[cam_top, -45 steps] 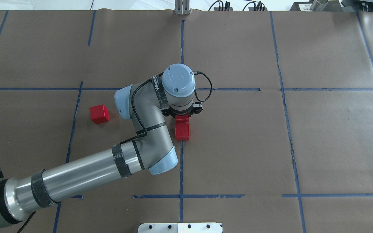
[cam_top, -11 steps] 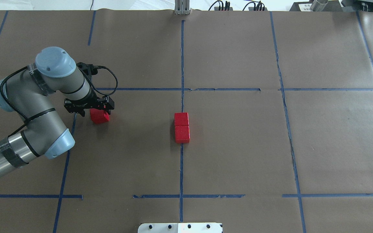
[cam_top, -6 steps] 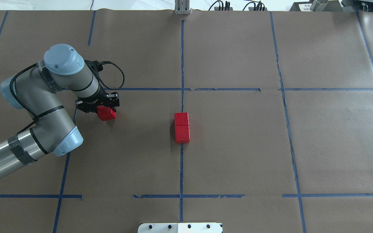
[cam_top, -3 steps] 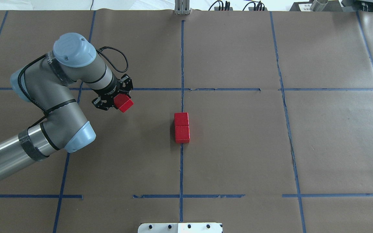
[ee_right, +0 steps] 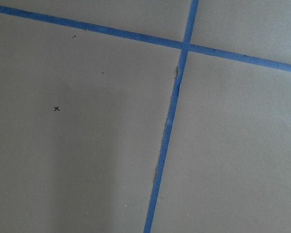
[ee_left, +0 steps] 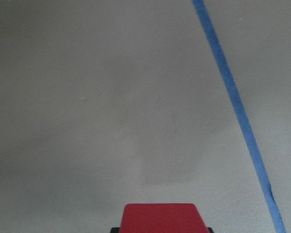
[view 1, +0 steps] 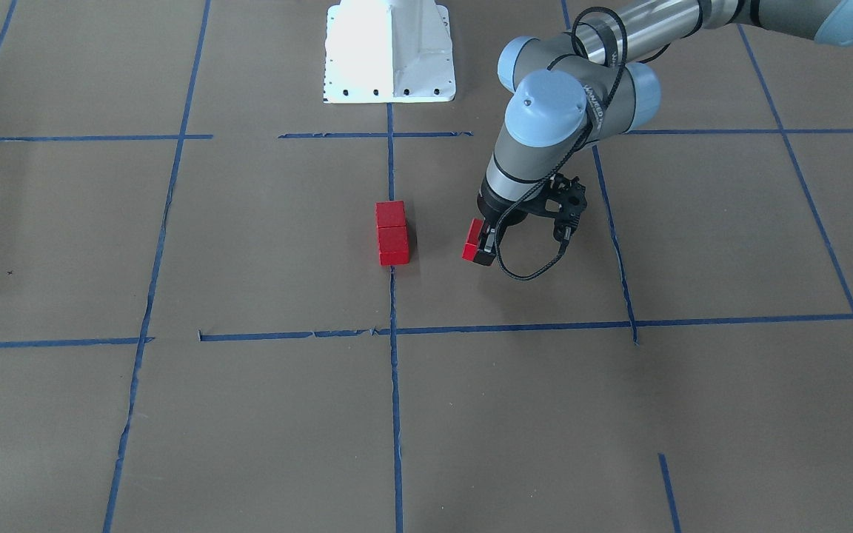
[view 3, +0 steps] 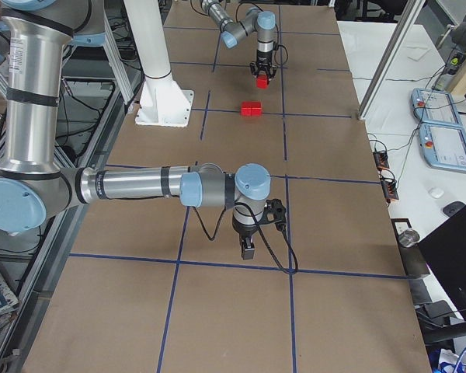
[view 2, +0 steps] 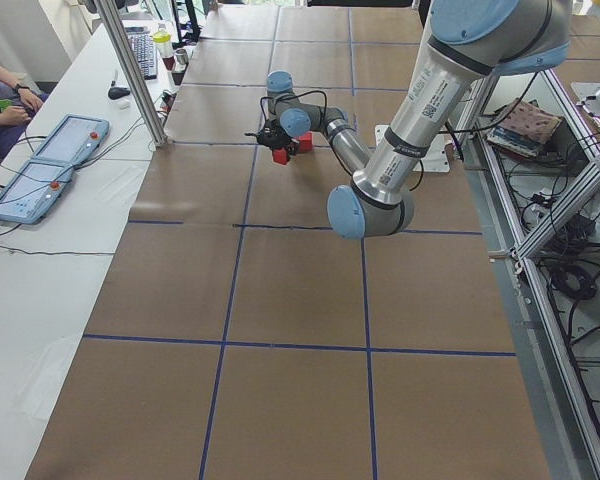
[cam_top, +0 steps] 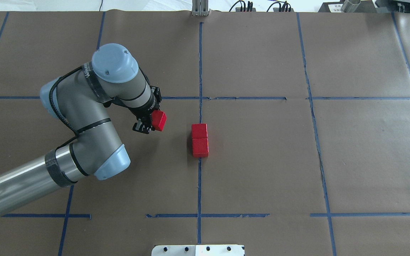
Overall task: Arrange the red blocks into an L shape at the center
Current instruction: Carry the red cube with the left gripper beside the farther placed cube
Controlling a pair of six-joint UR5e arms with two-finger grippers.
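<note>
a red block (cam_top: 159, 120) is clamped in the left gripper (view 1: 480, 246), just toward the table's (cam_top: 368, 160) left edge from the two touching red blocks (cam_top: 200, 140) at the center (cam_top: 247, 142), having been carried nearer them than a moment before, and the opening of the right gripper (view 3: 248, 250) cannot be told.

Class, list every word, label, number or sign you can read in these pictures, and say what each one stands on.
"x": a small dark mark on the brown paper.
White lettering on the band round the left arm's wrist: too small to read.
The red blocks: plain faces, no text.
</note>
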